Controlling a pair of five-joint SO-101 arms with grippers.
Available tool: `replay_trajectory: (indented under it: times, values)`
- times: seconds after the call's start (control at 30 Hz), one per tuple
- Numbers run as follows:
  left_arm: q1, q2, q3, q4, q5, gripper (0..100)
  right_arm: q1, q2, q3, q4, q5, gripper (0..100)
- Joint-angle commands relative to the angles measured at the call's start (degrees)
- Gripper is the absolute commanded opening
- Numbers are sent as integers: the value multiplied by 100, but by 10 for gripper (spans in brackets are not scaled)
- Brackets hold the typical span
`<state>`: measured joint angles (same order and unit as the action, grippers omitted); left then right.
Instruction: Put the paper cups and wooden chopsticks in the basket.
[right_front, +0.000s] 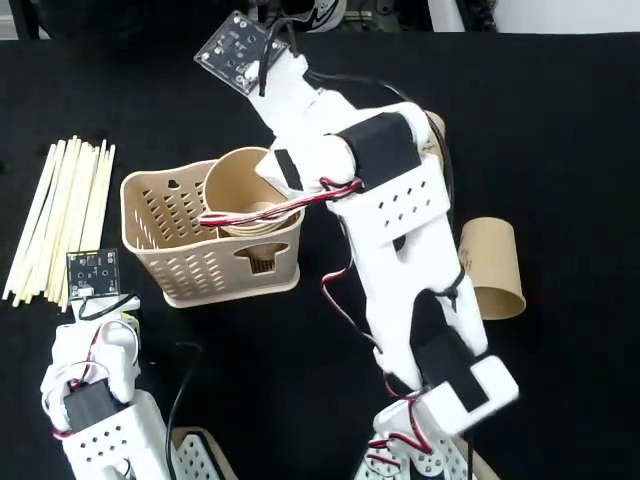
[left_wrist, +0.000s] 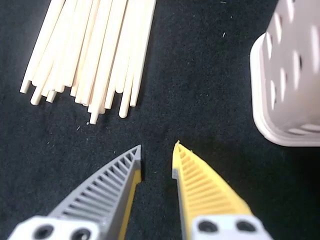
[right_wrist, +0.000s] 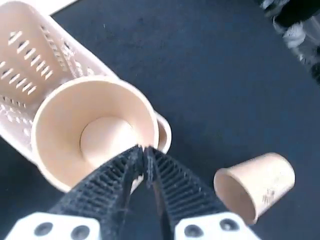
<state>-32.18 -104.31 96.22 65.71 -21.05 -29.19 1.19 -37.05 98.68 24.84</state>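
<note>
My right gripper (right_wrist: 145, 150) is shut and empty above a tan paper cup (right_wrist: 95, 132), which rests mouth up in the beige slotted basket (right_front: 165, 215). In the high view this cup (right_front: 235, 185) sits in the basket's right half, with another cup (right_front: 258, 228) lower inside. One more paper cup (right_front: 492, 265) lies on its side on the black table to the right, also seen from the right wrist (right_wrist: 255, 182). A bundle of wooden chopsticks (right_front: 60, 215) lies left of the basket. My left gripper (left_wrist: 157, 150) hovers open just short of the chopstick ends (left_wrist: 90, 50).
The basket's corner (left_wrist: 290, 75) stands close beside my left gripper. Part of a further cup (right_front: 436, 128) peeks from behind the right arm. The black table (right_front: 560, 120) spreads out at the far right.
</note>
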Motion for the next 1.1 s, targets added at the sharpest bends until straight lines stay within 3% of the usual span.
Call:
replay_trajectory:
  times: [0.0, 0.2, 0.53, 0.7, 0.87, 1.07]
  values:
    - [22, -18, 110, -70, -35, 113, 44, -945, 242, -264, -141, 11]
    - [22, -18, 110, -44, -35, 113, -167, -2844, 2334, -1459, -105, 15]
    - [31, -18, 110, -53, -35, 113, -448, -5446, 8488, -6303, -167, 12]
    - [31, -18, 110, -62, -35, 113, -651, -6211, 10905, -8018, -167, 12]
    - [40, -18, 110, -62, -35, 113, -563, -6185, 11451, -8431, -158, 12]
    - [40, -18, 110, -62, -35, 113, -545, -6475, 10202, -7859, -167, 12]
